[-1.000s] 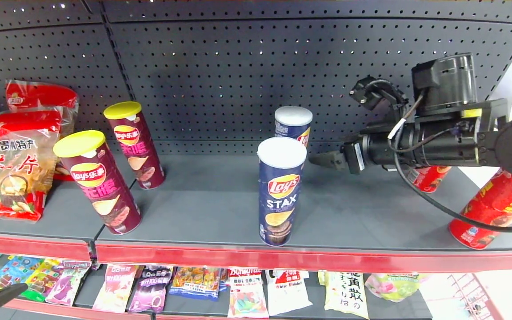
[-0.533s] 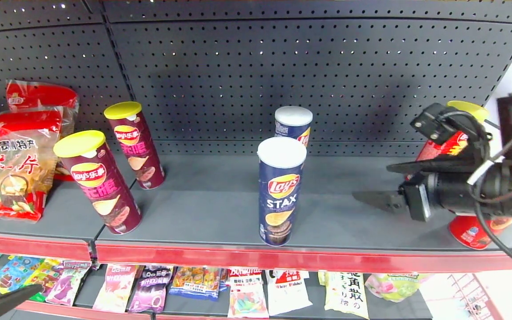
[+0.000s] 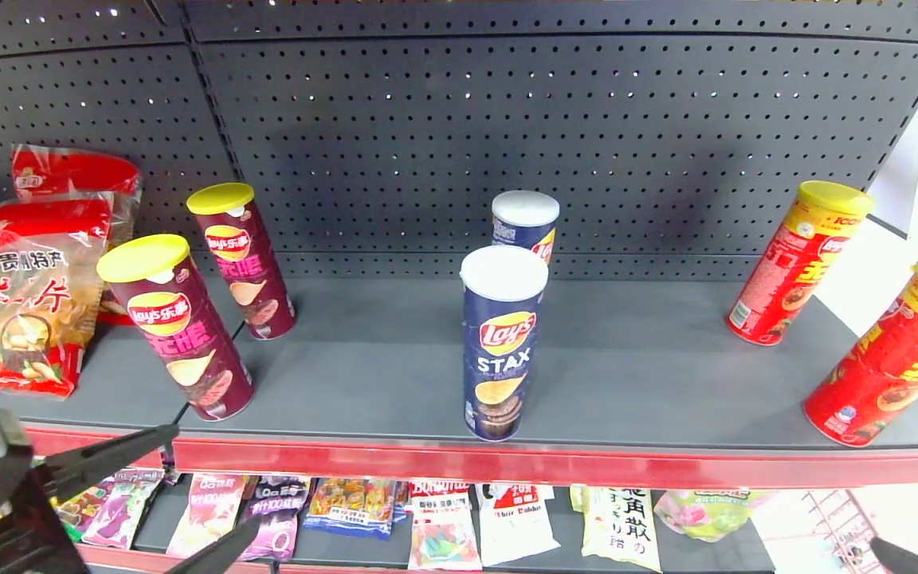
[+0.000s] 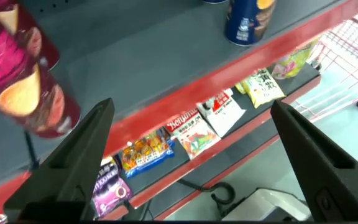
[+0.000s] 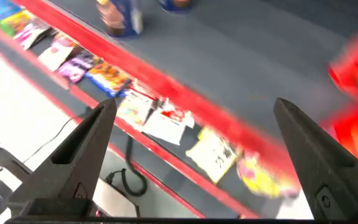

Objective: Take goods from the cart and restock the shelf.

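The big grey pegboard back panel (image 3: 459,119) takes up most of what's in front of me. Below it is the dark shelf (image 3: 626,375) with its red front lip. Underneath that there's a lower shelf (image 3: 152,518) with a row of small snack packets (image 3: 443,530) lined up along its front. Off past the right end you can catch a bit of the cart (image 4: 353,37), just its red wire side.

On the far left of the shelf are two red snack bags (image 3: 25,295), one behind the other. Then it's cans, all standing and all in front-and-back pairs:
- The front red can (image 3: 889,359) is right by the shelf's right end and near the lip, and the back red can (image 3: 798,263) is deeper in.
- The front maroon can (image 3: 176,327) and the back maroon can (image 3: 240,259) are on the left, both with yellow lids.
- The front blue can (image 3: 501,343) is in the middle close to the lip, and the back blue can (image 3: 524,223) is just behind it, up against the panel.

So the goods are all on the shelf, and neither arm has anything.

The left gripper (image 3: 164,502) hangs low at the left, in front of the red lip and below the front maroon can. Its fingers are spread wide with nothing between them. The right gripper (image 5: 194,155) is low off the right end, also splayed wide and empty, out in front of the shelf edge.
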Controlling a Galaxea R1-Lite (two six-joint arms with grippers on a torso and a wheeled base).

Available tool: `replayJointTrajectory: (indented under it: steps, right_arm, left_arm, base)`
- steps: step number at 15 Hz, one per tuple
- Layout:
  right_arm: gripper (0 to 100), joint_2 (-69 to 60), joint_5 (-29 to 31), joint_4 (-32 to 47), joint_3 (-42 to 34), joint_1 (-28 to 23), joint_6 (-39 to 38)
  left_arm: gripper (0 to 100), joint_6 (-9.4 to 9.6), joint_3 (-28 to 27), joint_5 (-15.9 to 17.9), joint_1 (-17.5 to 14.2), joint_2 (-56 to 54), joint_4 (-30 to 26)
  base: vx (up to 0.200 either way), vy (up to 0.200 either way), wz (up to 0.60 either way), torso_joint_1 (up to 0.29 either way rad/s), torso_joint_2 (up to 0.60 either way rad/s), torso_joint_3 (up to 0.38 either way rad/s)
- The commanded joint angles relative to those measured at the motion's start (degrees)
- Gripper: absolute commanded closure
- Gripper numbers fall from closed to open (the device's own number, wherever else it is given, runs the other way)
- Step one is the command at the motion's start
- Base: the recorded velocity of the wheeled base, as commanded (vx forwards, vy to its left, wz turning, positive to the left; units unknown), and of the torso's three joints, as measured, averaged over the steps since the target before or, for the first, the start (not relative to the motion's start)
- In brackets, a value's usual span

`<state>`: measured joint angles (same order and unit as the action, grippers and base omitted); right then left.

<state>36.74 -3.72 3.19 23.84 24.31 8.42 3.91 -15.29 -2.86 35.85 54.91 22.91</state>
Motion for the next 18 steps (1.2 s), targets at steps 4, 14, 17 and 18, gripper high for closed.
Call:
replayJointTrajectory:
  steps: [4,14,17,18]
  right_arm:
    - [0,-22.33,1.87,9.81,-5.3,-12.35,-4.38]
    - [0,-29.36,3.02,12.54,-8.02,-12.71,-4.38]
    - [0,-29.36,3.28,12.63,-8.11,-12.71,-4.38]
    - [0,-29.36,3.37,12.63,-8.11,-12.71,-4.38]
  left_arm:
    - [0,-0.05,-3.43,-0.74,0.01,28.77,19.37]
    - [0,-1.28,-18.02,-1.09,1.76,51.79,28.33]
    - [0,-1.1,-19.34,-1.09,1.94,53.81,29.13]
    - [0,-1.1,-19.87,-1.09,1.94,54.17,29.48]
  base:
    - [0.0,0.0,0.0,0.0,0.0,0.0]
    - [0.0,0.0,0.0,0.0,0.0,0.0]
    - [0.0,0.0,0.0,0.0,0.0,0.0]
    - [0.0,0.0,0.0,0.0,0.0,0.0]
